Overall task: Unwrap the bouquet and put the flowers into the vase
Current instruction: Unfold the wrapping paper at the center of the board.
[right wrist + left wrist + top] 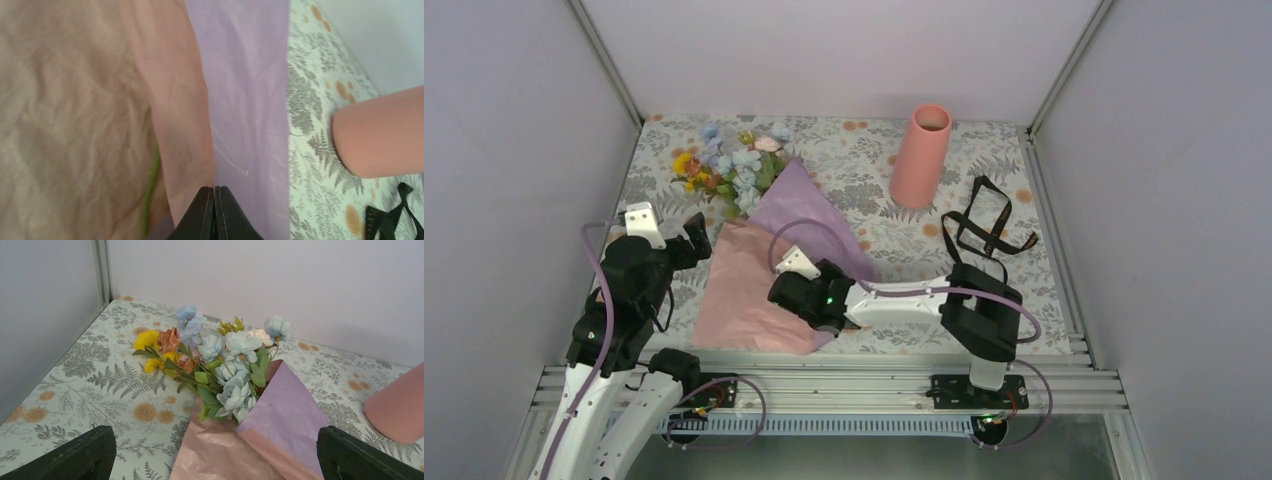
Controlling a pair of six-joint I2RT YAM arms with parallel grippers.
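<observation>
From above, the bouquet of pale blue, yellow, orange and peach artificial flowers (736, 165) lies at the far left of the grey-and-orange floral tablecloth (874, 165). Its thin wrapping sheet (749, 285), pink on one face and lilac on the other, is still folded over the stems. The tall salmon-pink cylinder vase (920, 155) stands upright, well apart at the far right, with a black ribbon (982, 225) lying near it. The stems are covered by the sheet. My right gripper (782, 285) lies low over the sheet, its tips hidden under its own body. My left gripper (672, 232) hangs beside the sheet's left edge.

Through my left wrist, the blooms (227, 365) fan out of the wrapping sheet (285, 415). The vase (400, 405) is cut off at the right edge. My left gripper (215, 462) is spread wide with nothing in it.

Through my right wrist, pink and lilac paper (240, 100) fills the view, and one green stem (151, 192) shows through. My right gripper (214, 212) is pressed fully together at the pink fold's edge. I cannot tell if paper is pinched.
</observation>
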